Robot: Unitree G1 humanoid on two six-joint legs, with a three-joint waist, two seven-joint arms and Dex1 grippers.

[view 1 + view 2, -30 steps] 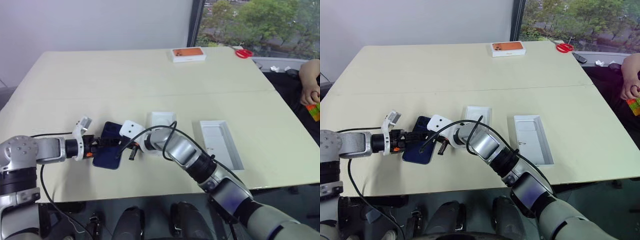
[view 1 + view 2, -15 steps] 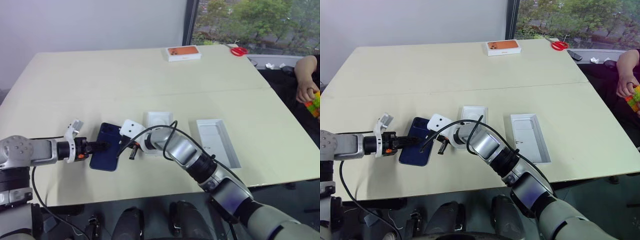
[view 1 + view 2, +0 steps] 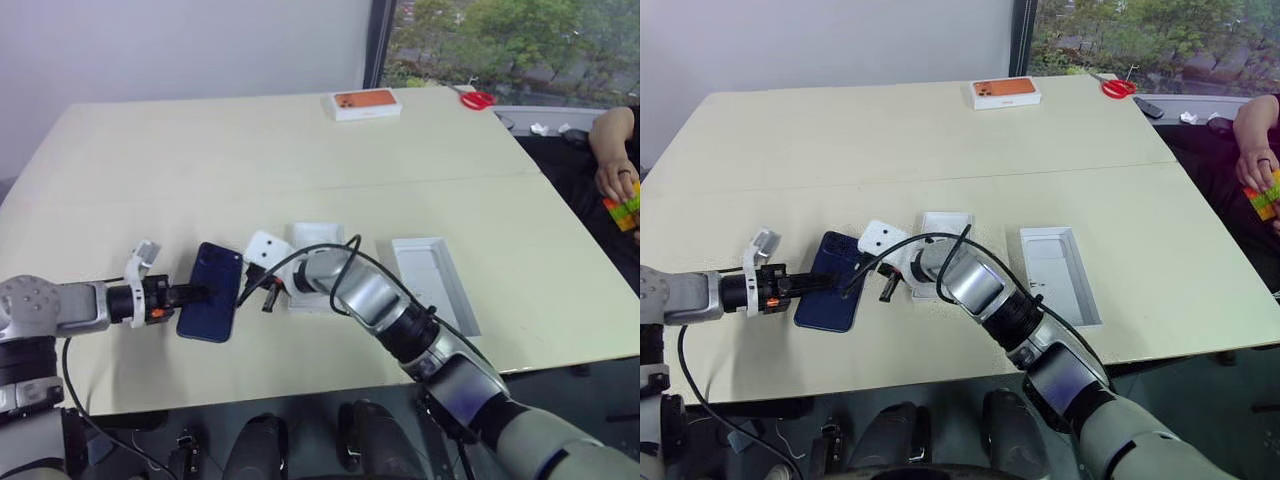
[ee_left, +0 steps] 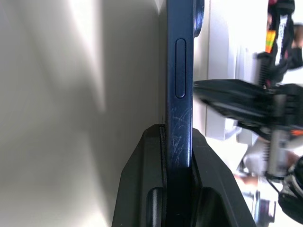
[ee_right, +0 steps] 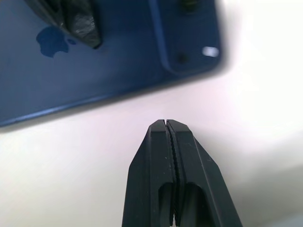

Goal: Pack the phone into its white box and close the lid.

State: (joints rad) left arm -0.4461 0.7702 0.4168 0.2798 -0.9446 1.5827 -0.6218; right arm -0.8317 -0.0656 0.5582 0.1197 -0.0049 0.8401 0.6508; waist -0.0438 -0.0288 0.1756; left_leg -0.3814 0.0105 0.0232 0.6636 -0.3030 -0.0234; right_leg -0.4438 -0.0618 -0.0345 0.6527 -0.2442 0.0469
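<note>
Cream table [image 3: 300,150] carries everything, with a seam running across its middle. Near its front edge the left arm reaches in from the left and the right arm stretches across from the right, so the two grippers meet left of centre.

White and open, the lid [image 3: 433,283] lies hollow side up to the right of the right arm. Just beside that arm's wrist, on its far side, sits a smaller white box [image 3: 320,238], partly covered by the arm.

Between the grippers is the phone [image 3: 211,305], dark blue with its back up. The left gripper [image 3: 197,294] is clamped on the phone's left long edge; in the left wrist view its fingers [image 4: 142,189] pinch the thin side of the phone. The right gripper [image 3: 885,287] sits just beside the phone's right edge, fingers [image 5: 158,161] pressed together and holding nothing.

At the far edge lie an orange-printed box [image 3: 361,103] and red scissors [image 3: 478,99]. A person's hand [image 3: 612,183] shows at the right.
</note>
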